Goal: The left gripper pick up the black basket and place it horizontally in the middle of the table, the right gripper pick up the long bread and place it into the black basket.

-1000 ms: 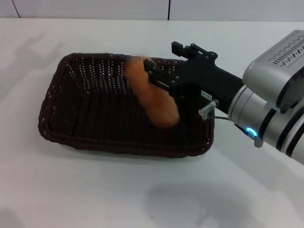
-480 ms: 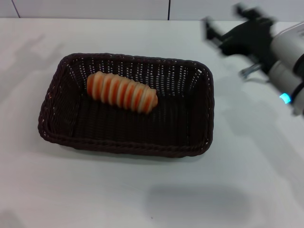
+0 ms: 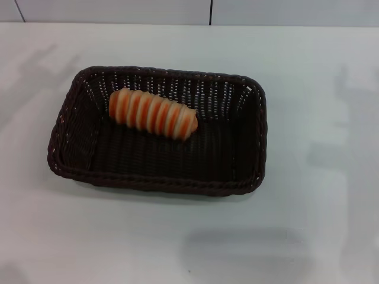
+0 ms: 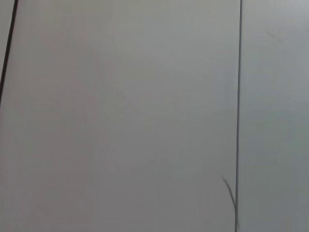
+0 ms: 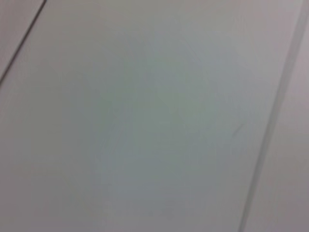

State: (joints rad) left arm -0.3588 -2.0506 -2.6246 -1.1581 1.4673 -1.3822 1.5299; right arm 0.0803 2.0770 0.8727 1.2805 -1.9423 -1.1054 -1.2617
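The black basket [image 3: 77, 171] lies lengthwise across the middle of the white table [image 3: 308, 236] in the head view. The long bread [image 3: 153, 113], cream with orange-red stripes, lies inside the basket toward its back left, resting on the basket floor. Neither gripper shows in the head view. The left wrist view and the right wrist view show only plain pale panels with thin seams, with no fingers and no task object in them.
A pale wall with dark vertical seams [image 3: 211, 12] runs behind the table's far edge. Soft shadows fall on the table at the right and the front. Nothing else stands on the tabletop.
The right gripper let go of the long bread into the basket, pulled back up and to the right, and has left the head view. The bread has settled in the basket.
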